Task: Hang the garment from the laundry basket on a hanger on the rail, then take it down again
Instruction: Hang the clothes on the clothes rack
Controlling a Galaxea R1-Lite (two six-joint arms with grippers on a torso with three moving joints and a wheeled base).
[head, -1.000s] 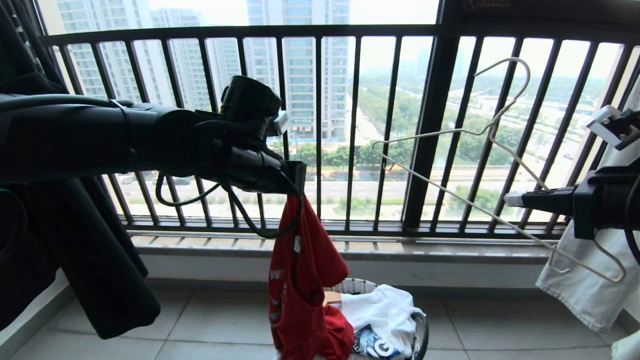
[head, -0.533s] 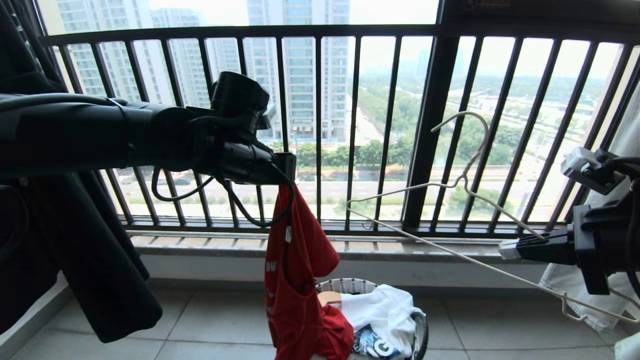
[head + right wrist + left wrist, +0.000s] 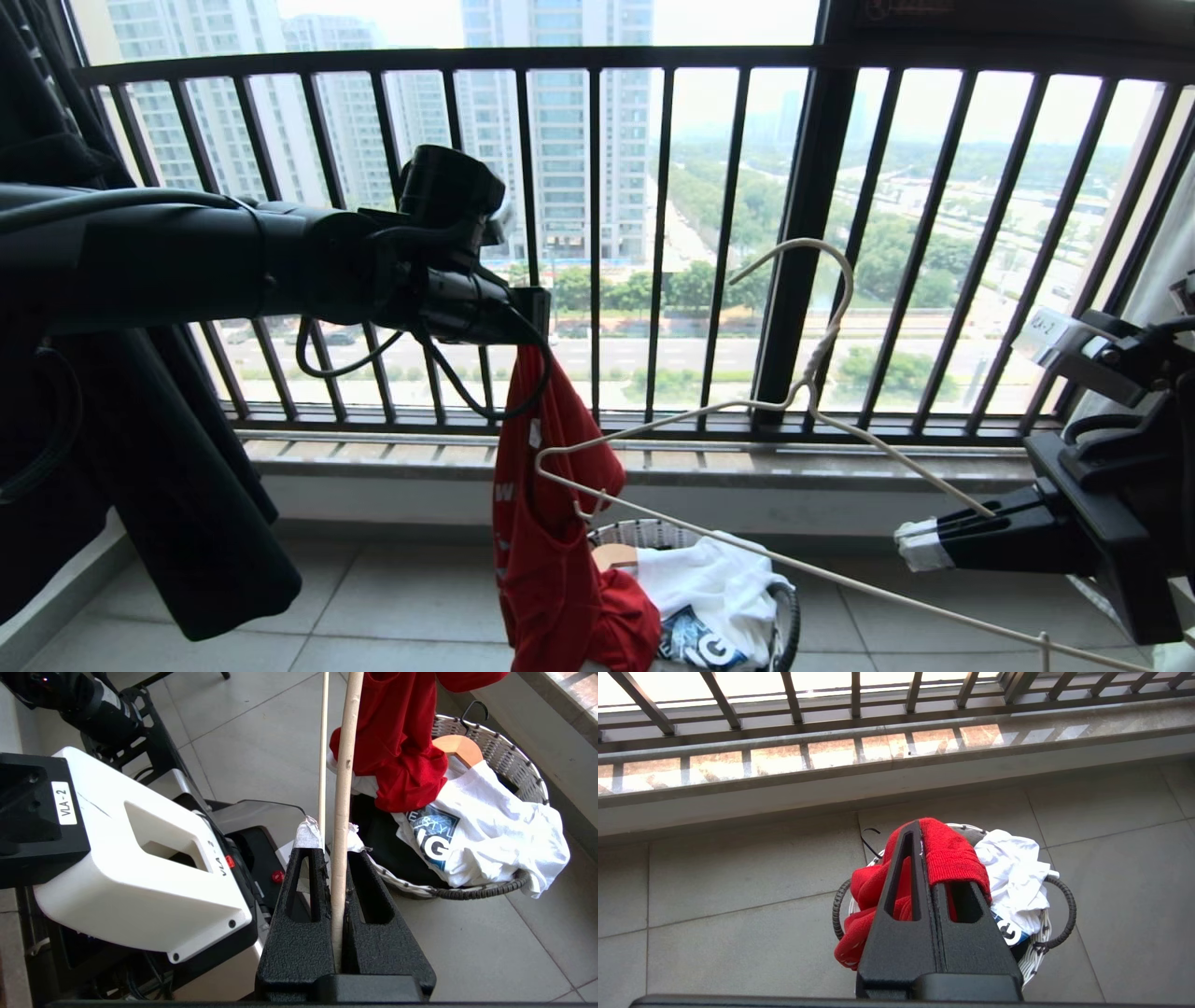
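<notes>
My left gripper (image 3: 537,322) is out in front of the dark barred railing (image 3: 597,243), fingers pressed together on a fold of the red T-shirt (image 3: 546,551). The shirt hangs straight down from that pinch, and its lower end lies bunched in the laundry basket (image 3: 789,621) on the tiled floor (image 3: 392,607), beside a white T-shirt with a dark print (image 3: 709,583). From my left wrist I see red cloth draped over the right finger only, with the basket directly below. Against a second ago this arm has hardly shifted; the shirt hangs much as it did.

My right gripper (image 3: 920,546) is low at the right, fingers clamped on one shoulder wire of the white wire hanger (image 3: 747,406). The right wrist view shows that wire running between the closed fingers (image 3: 306,886), with white padding at their tips. A second ago the hanger was high and far to the right, its hook up against the bars. Now it has come down and swung toward the left: the hook sits lower, by the thick railing post, and the far shoulder tip is right at the hanging shirt, in front of it. I cannot tell whether wire and cloth touch. The rail is in none of my views.
</notes>
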